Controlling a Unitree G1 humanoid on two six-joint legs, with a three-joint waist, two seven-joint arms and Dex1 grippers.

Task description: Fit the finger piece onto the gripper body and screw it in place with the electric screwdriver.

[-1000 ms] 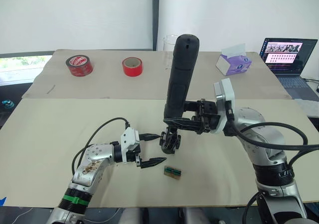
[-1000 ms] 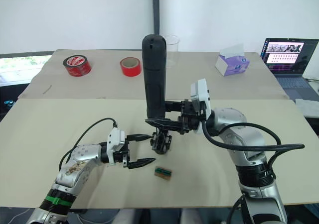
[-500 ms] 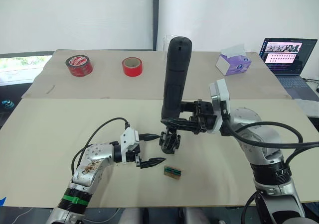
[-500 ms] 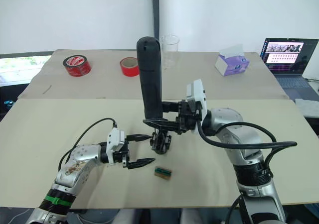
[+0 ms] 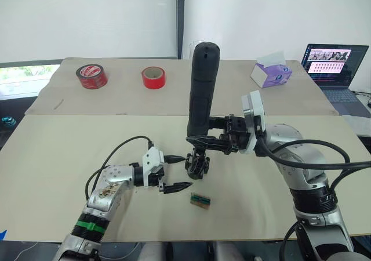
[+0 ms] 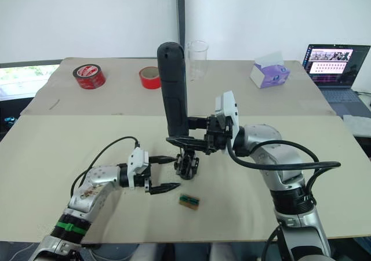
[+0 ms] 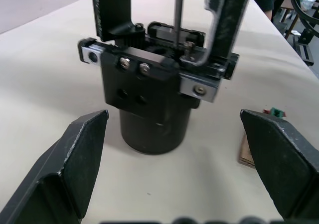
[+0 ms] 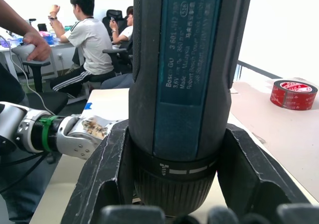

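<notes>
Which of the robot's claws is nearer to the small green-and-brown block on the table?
Left. The left claw is open just beside the block, while the right claw holds the electric screwdriver above the gripper body.

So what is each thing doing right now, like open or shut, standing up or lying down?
Left gripper: fingers open, just short of the gripper body, not touching it.
Right gripper: shut on the electric screwdriver.
Electric screwdriver: upright, bit down on the gripper body.
Gripper body: standing on the table.
Green-and-brown block: lying flat.
Laptop: open, screen on.
</notes>
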